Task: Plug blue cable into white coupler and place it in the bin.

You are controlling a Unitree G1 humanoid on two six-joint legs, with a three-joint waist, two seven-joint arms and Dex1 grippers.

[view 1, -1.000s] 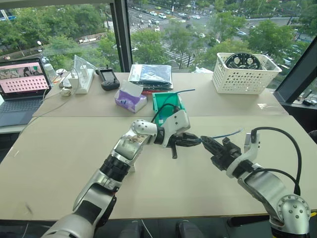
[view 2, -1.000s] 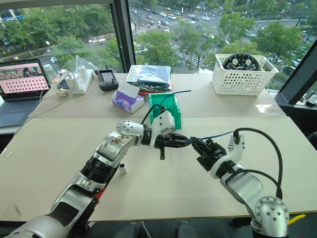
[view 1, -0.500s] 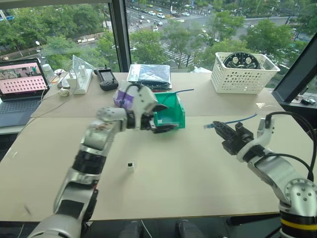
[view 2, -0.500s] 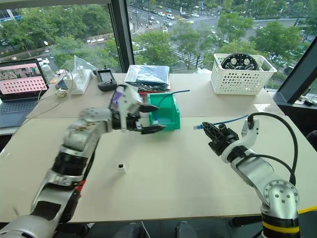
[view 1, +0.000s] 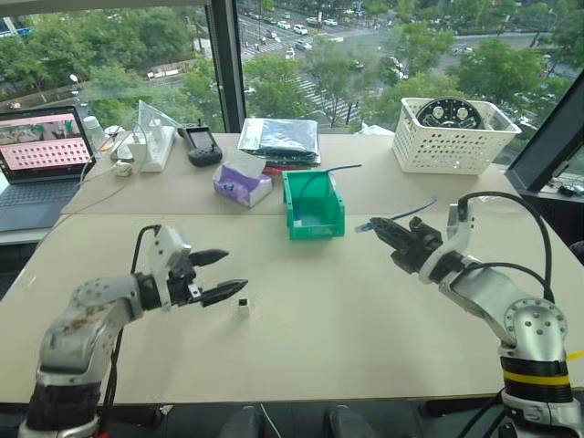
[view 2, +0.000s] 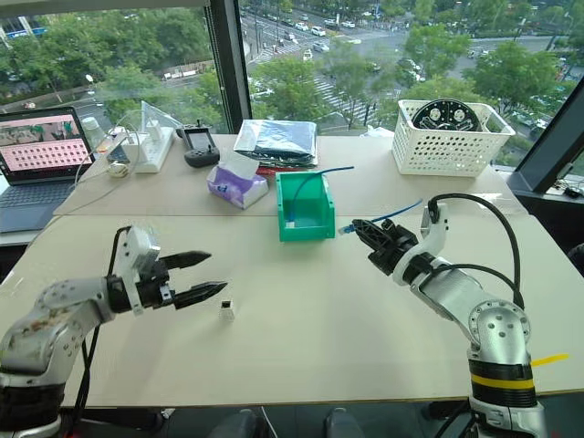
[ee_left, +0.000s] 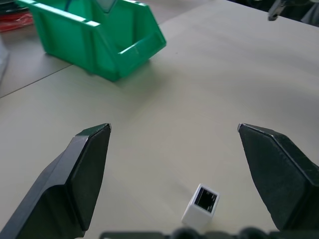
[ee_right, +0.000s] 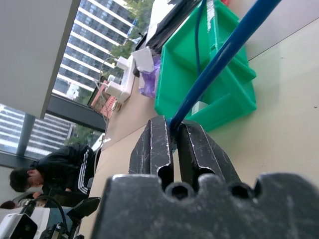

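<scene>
Tabletop bin [view 1: 315,219] holding blue cable [view 1: 306,182]

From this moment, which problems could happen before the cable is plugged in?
1. The white coupler stands loose and upright on the table, just below and ahead of the open fingers of the left gripper; an off-centre close could tip it.
2. The right gripper pinches the thin blue cable; its plug may bend away during insertion.
</scene>
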